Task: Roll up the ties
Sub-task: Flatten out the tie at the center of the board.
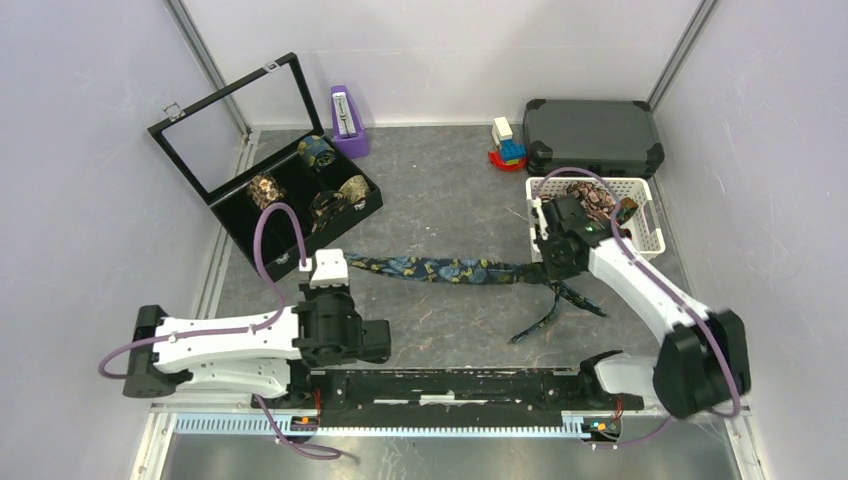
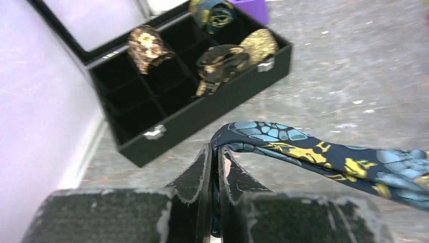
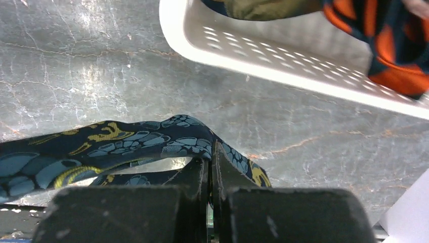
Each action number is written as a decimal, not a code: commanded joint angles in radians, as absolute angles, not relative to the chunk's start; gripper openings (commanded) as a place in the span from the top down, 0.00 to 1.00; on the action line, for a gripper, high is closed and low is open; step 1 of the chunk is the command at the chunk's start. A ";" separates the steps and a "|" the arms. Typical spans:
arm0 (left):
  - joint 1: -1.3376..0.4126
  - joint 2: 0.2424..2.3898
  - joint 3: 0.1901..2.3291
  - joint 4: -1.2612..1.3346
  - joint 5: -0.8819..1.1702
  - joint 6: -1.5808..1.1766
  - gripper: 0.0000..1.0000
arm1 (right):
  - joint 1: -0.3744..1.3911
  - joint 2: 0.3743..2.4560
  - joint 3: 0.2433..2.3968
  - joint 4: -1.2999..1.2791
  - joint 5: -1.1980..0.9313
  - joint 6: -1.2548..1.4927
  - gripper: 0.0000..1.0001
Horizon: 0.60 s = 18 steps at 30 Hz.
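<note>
Left gripper (image 2: 215, 152): jaws all but closed, pinching one end of the navy paisley tie (image 1: 450, 270) near the front corner of the black compartment box (image 2: 202, 109). The cloth folds over just past the fingertips and runs off to the right. Right gripper (image 3: 210, 152): jaws fully closed on the same tie further along, just in front of the white basket (image 3: 283, 50). Between the two grippers the tie hangs as a nearly straight band low over the grey table (image 1: 440, 190), running left to right. Past the right gripper the narrow tail drops to the tabletop and trails toward the near edge (image 1: 530, 330), with a second thin strip crossing it. Box lid is propped open; four rolled ties (image 2: 145, 45) sit in the rear and front compartments, and the ones at the left end look dark and unfilled. The basket holds loose ties, among them an orange-and-navy tie (image 3: 389, 45) draped over its rim. A dark case (image 1: 595, 135) lies behind the basket, well apart from the work.
</note>
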State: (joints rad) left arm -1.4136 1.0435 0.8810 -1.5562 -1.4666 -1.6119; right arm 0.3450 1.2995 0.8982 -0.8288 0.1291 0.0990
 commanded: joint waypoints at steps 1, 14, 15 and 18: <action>-1.353 0.998 0.836 -1.529 -1.742 -1.237 0.98 | 0.332 1.096 0.863 -0.795 0.180 0.110 1.00; -1.341 1.389 0.845 -1.647 -1.740 -1.328 0.98 | 0.386 1.167 0.810 -0.769 -0.033 0.102 1.00; -1.339 1.427 0.844 -1.646 -1.740 -1.342 0.98 | 0.392 1.185 0.813 -0.771 -0.030 0.101 1.00; -1.340 1.529 0.846 -1.646 -1.739 -1.345 0.96 | 0.418 1.243 0.810 -0.773 -0.009 0.100 1.00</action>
State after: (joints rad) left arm -1.3369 1.4441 0.8364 -1.5654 -1.5192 -1.3441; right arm 0.3901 1.1957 0.8001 -0.7849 -0.0074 0.1062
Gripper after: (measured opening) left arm 0.110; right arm 0.014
